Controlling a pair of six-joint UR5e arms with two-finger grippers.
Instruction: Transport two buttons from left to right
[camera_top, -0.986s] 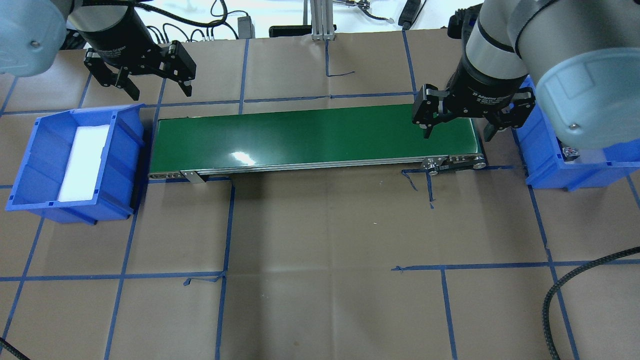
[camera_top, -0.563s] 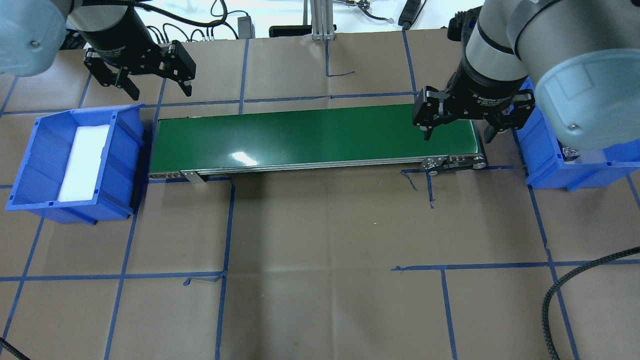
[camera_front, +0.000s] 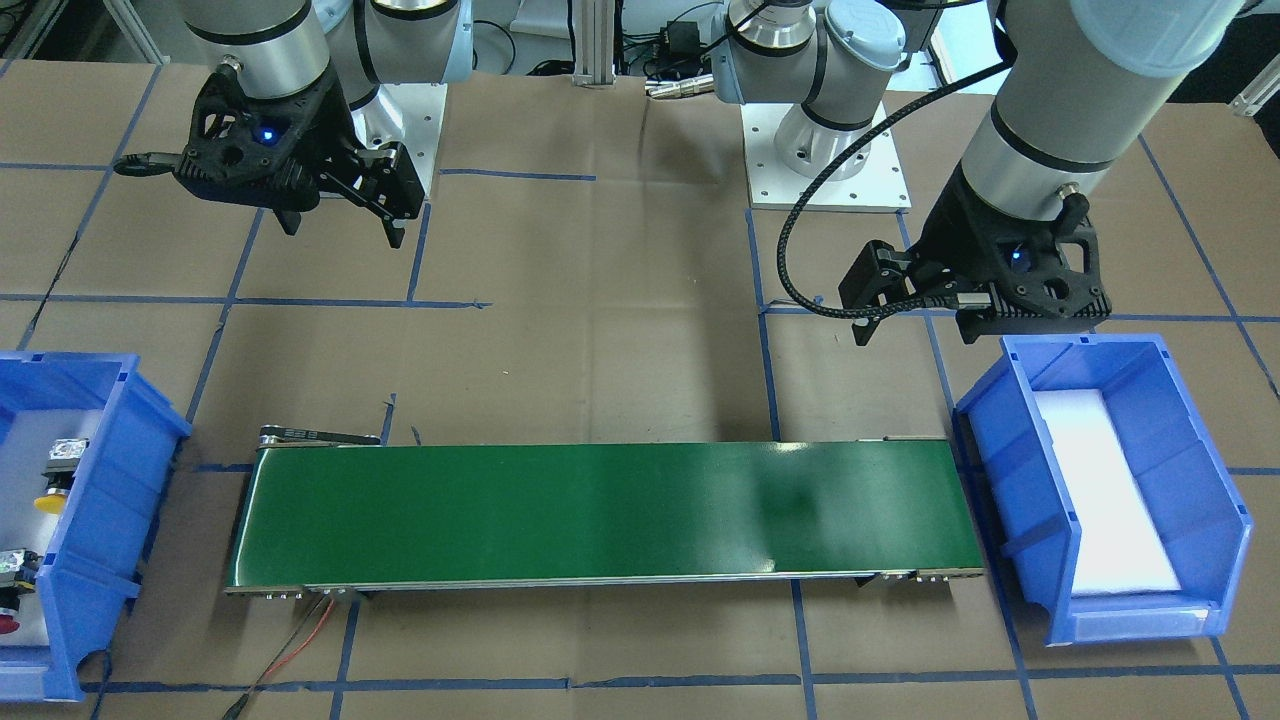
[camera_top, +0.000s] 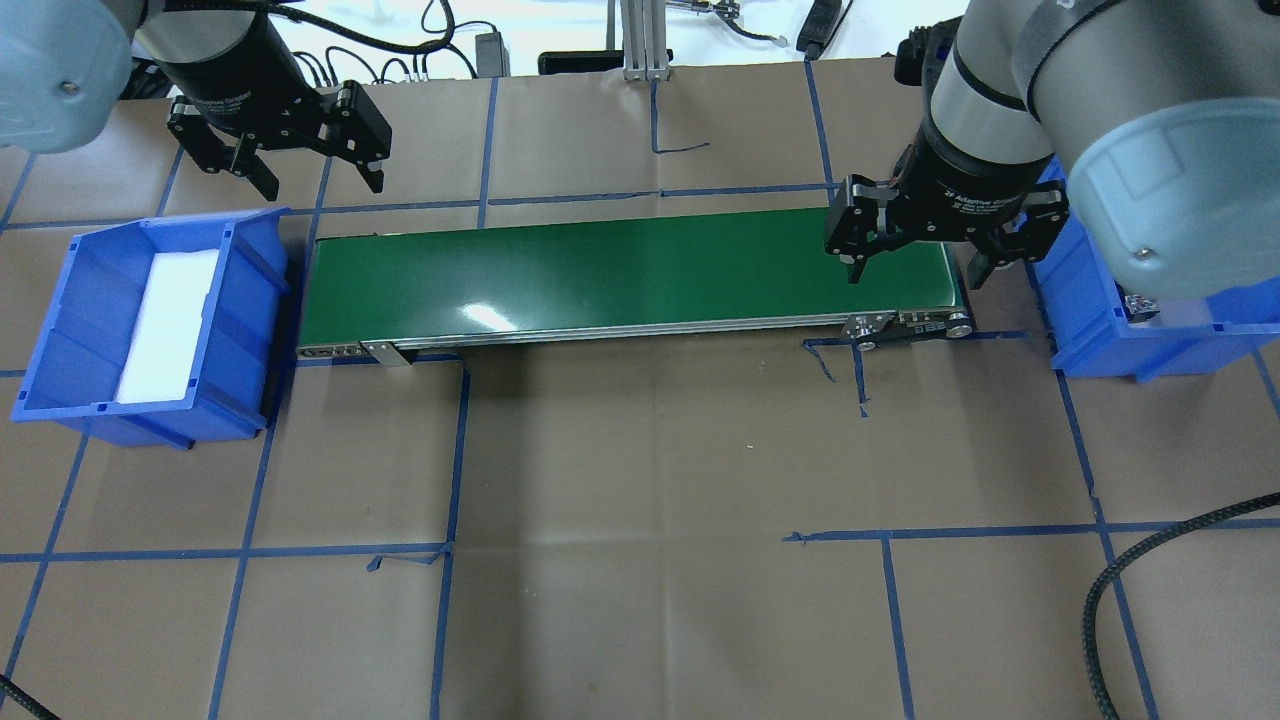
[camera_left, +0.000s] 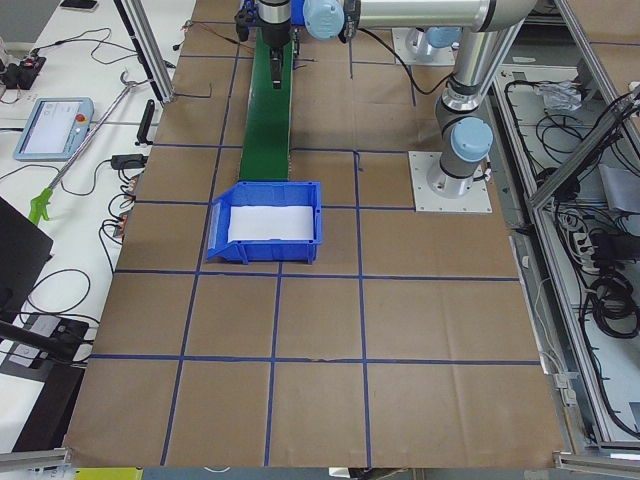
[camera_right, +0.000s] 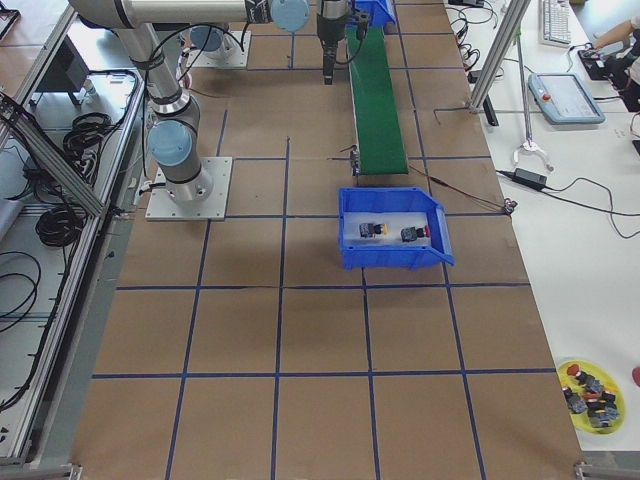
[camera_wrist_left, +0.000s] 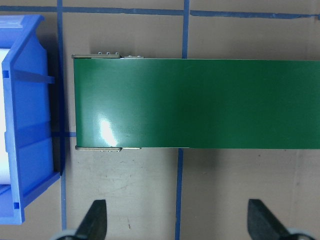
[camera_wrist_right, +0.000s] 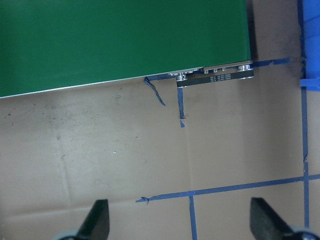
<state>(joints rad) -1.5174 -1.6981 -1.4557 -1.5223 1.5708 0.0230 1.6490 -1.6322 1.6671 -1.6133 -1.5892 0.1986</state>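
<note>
Yellow button (camera_front: 48, 498) & red button (camera_front: 8, 624) lie in blue bin (camera_front: 130, 480) by green belt (camera_front: 600, 510), robot's R side. L claw (camera_top: 322, 187) & R claw (camera_top: 915, 277) both spread wide, holding nothing, above the surface (camera_top: 650, 450).

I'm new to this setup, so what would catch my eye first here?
A long green conveyor belt lies across the middle of the table, a blue bin at each end. The right bin holds the yellow button and the red button; the left bin only a white pad. The left gripper and the right gripper hang open and empty.
</note>
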